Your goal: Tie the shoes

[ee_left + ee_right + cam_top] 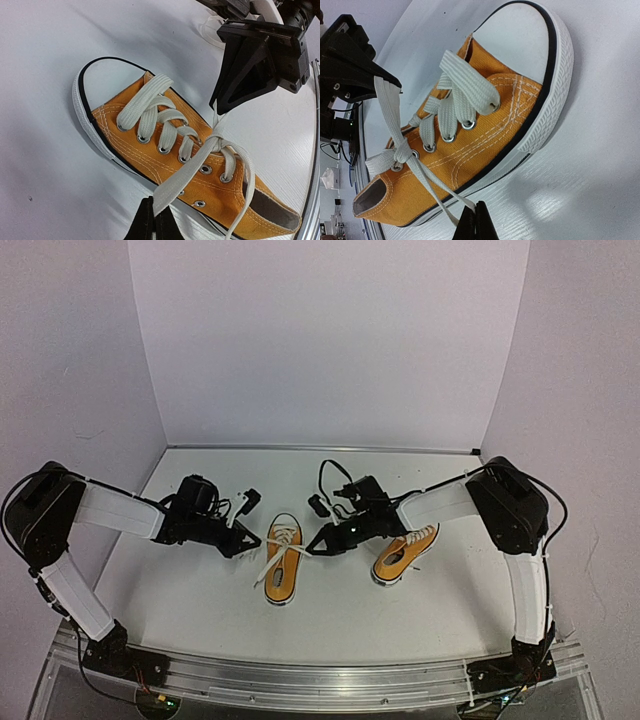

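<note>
Shoes [283, 562]: two. Left gripper [154, 216], right gripper [476, 216] each pinch one lace loop [172, 188].

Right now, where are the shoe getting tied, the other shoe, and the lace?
shoe getting tied [282, 565]: top view, its middle.
other shoe [404, 553]: top view, its middle.
lace [186, 174]: left wrist view, strand crossing the orange side.

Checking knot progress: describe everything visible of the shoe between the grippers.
Orange canvas low-top sneaker, white toe cap, ribbed white rubber sole, metal eyelets, flat white laces. Sits sole-down on the table, toe toward the back wall. Laces tied in a bow near the top eyelets; left gripper pinches one loop, right gripper the other.
</note>
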Robot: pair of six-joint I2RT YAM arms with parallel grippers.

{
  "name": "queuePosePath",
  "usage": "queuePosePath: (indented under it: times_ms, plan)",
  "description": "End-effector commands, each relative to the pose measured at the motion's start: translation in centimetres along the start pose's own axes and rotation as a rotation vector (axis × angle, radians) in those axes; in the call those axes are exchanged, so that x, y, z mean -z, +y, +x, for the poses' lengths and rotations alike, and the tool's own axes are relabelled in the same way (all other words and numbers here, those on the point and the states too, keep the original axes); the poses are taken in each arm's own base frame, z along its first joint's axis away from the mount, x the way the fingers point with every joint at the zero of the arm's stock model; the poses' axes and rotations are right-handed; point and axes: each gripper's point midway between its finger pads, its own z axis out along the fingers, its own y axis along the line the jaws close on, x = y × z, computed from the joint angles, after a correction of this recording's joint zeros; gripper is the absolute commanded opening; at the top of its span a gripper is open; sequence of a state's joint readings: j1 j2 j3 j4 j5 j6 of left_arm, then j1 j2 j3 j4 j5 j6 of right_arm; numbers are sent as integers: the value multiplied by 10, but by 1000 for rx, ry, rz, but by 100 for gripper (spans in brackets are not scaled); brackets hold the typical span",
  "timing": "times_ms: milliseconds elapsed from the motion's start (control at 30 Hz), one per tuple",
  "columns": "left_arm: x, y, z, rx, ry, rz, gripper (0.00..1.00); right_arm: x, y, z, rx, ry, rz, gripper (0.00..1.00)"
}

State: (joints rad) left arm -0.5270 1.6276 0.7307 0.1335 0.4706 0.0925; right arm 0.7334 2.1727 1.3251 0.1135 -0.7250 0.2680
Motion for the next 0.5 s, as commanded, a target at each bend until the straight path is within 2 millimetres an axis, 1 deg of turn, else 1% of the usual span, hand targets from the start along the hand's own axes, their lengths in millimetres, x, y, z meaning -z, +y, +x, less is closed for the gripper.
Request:
queuePosePath:
  times_ms: [0,33,67,100,133,200,333,467]
  plan:
    - [11,14,-14,28,-25,-54,1,11,2,-8,-21,-1,-1,1]
    - [10,13,-15,34,-28,-44,6,11,6,-10,-20,1,-18,5]
    - [11,11,-18,45,-33,-37,21,12,10,-12,-19,-2,-29,13]
    - [14,9,-21,54,-44,-31,32,13,13,-15,-17,-5,-37,20]
    - [16,9,-23,63,-55,-35,39,16,16,-18,-14,-12,-42,27]
    - [26,7,-29,71,-90,-54,47,22,20,-24,-7,-31,-33,34]
    - [46,-5,-36,110,-129,-42,49,37,26,-37,0,-69,-15,39]
    - [55,-24,-27,119,-109,-21,49,54,21,-47,-13,-106,10,42]
